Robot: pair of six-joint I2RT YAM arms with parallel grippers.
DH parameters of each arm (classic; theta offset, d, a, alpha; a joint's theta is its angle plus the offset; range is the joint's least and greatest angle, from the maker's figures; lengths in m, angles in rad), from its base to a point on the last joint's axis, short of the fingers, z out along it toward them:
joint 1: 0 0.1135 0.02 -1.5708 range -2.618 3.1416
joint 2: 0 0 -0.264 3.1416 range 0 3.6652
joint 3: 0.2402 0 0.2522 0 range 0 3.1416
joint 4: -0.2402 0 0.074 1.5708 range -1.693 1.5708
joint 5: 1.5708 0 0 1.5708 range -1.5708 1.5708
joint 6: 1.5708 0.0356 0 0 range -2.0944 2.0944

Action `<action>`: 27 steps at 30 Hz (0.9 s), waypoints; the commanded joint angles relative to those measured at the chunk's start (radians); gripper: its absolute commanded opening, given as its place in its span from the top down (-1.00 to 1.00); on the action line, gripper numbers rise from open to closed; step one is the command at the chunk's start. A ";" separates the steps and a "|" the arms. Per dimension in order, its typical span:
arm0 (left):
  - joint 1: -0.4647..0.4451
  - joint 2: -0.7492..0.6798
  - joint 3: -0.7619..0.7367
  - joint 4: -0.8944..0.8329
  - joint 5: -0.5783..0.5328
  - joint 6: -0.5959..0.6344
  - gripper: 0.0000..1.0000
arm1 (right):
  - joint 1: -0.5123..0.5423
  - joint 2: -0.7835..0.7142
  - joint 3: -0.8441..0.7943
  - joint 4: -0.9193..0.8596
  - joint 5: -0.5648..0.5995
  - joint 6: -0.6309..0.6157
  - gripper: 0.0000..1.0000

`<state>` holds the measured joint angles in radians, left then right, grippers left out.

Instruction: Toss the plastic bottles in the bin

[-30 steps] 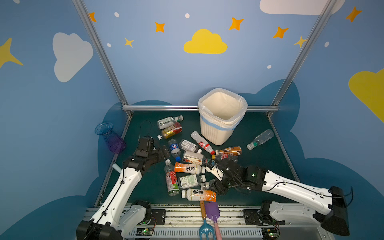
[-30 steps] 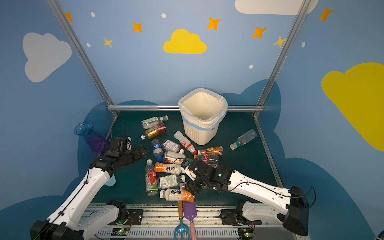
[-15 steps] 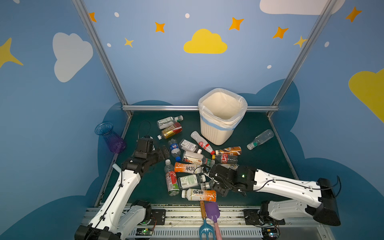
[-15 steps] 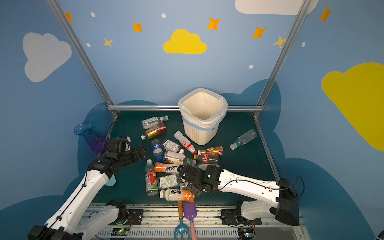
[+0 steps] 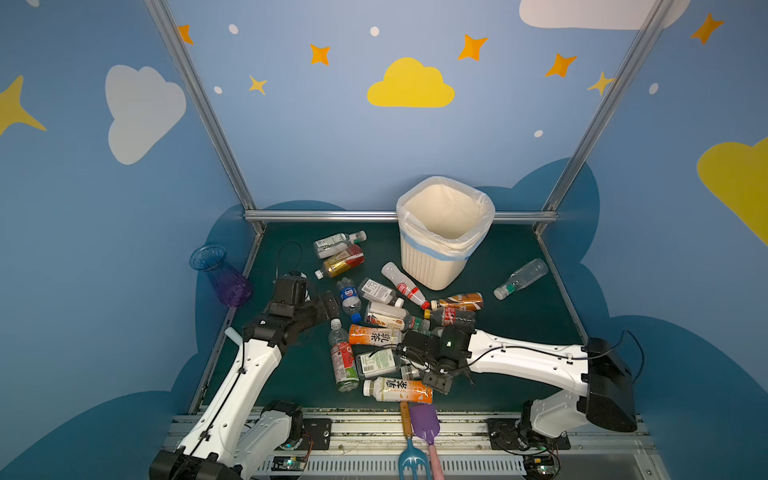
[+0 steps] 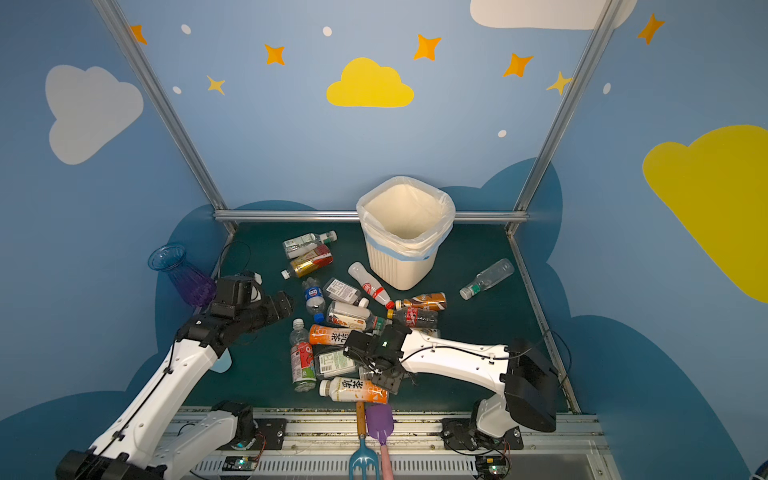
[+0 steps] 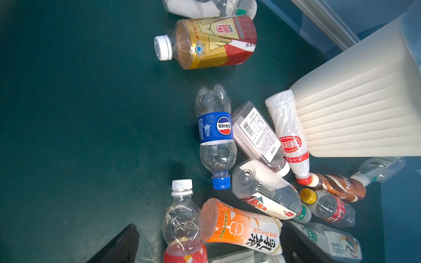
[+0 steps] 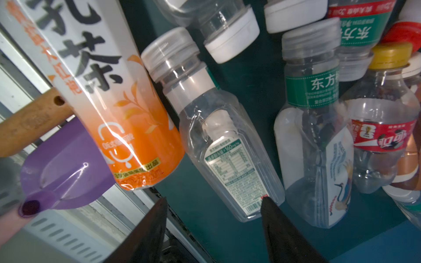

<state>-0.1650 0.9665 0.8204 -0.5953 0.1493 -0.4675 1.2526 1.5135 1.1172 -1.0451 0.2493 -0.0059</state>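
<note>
The plastic bottles (image 5: 376, 336) lie scattered on their sides across the dark green tabletop (image 5: 519, 332), most of them heaped together in front of the bin (image 5: 432, 266), none inside it that I can see. The cream ribbed bin stands upright at the back with its clear liner folded over the rim. One clear green-labelled bottle (image 5: 519, 278) lies apart, to the right of it. The right gripper (image 8: 214, 200) hangs low over the near end of the heap with its jaws spread. One fingertip (image 8: 265, 201) touches the base of a flat clear bottle (image 8: 227, 159), while the other stands apart from it, so nothing is pinched. Just beside it, an orange-and-white tea bottle (image 8: 114, 102) rests just behind a purple scoop (image 8: 66, 168) at the front edge. The left gripper (image 5: 326, 307) hovers at the heap's left side, jaws wide and holding nothing. A blue-purple vase (image 5: 224, 276) leans against the left wall.
</note>
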 commanded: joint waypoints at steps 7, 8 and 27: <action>-0.003 0.009 -0.002 -0.009 0.006 0.016 -0.94 | -0.017 0.050 0.036 -0.030 -0.005 -0.062 -0.42; -0.002 0.009 -0.001 -0.009 0.006 0.017 -0.94 | -0.021 0.054 0.036 -0.026 -0.004 -0.070 -0.42; 0.000 0.022 -0.003 0.000 -0.003 0.024 -0.95 | -0.083 0.156 0.081 -0.018 -0.043 -0.193 -0.42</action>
<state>-0.1650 0.9821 0.8204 -0.5949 0.1486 -0.4599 1.1759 1.6447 1.1748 -1.0462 0.2256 -0.1726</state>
